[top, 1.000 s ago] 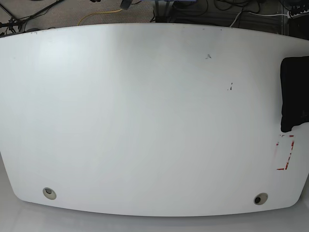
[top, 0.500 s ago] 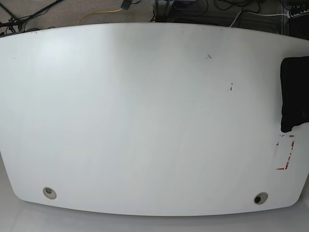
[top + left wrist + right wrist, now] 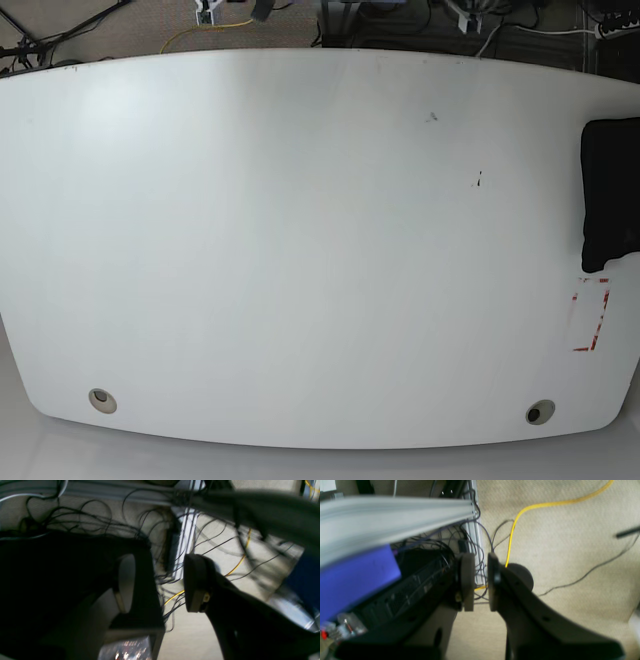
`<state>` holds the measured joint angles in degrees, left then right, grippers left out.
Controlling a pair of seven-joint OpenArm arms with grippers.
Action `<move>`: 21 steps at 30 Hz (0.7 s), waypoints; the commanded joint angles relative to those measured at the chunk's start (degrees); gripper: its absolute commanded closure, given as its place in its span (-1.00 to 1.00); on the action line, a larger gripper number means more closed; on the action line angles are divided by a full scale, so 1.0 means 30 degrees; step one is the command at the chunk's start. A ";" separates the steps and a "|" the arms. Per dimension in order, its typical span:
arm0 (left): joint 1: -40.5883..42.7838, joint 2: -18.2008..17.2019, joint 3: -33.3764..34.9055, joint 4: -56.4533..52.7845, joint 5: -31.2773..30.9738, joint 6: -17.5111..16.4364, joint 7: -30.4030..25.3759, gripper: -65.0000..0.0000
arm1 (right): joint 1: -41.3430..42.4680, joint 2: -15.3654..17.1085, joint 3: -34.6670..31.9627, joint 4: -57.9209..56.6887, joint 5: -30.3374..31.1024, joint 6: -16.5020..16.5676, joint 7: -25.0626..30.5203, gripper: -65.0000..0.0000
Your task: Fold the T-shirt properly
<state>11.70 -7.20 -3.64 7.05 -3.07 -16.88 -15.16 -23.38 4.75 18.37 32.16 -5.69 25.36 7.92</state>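
Note:
The black T-shirt [image 3: 610, 195] lies bunched in a compact dark block at the right edge of the white table [image 3: 300, 250], partly cut off by the frame. Neither wrist view shows it clearly. My left gripper [image 3: 160, 582] is open and empty, hanging over carpet and cables off the table. My right gripper [image 3: 480, 580] is empty, its jaws a narrow gap apart, also over carpet and cables. Both are far from the shirt.
A red-edged tape rectangle [image 3: 590, 318] is just in front of the shirt. Two round cable holes [image 3: 101, 400] [image 3: 540, 411] sit near the front edge. Small white parts [image 3: 205, 12] [image 3: 466, 16] show beyond the far edge. A yellow cable [image 3: 520, 515] lies on the floor.
Two small white parts have come into view beyond the table's far edge, one left and one right. The T-shirt has not moved.

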 commanded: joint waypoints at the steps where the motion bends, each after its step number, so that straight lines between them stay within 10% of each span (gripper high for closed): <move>1: -0.0517 -0.0193 -0.0003 -0.0928 0.0013 0.1101 -0.0120 0.12 | 0.0950 0.0042 0.0016 -0.1212 -0.0989 -0.0997 0.0245 0.74; 7: -0.1572 -0.0193 0.0026 -0.1485 0.0042 0.3445 0.1375 0.13 | 0.2297 0.0042 0.0016 -0.2589 -0.2542 -0.2111 0.0216 0.74; 21: -0.2539 0.0335 0.1140 -0.1514 0.0042 0.3533 0.2606 0.14 | 0.3733 -0.0046 0.0016 -0.4289 -0.3597 -0.2755 0.0216 0.72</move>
<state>3.49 -6.37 -0.32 2.61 -3.05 -6.39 -7.46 -11.94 4.32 18.33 19.31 -16.34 16.88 8.38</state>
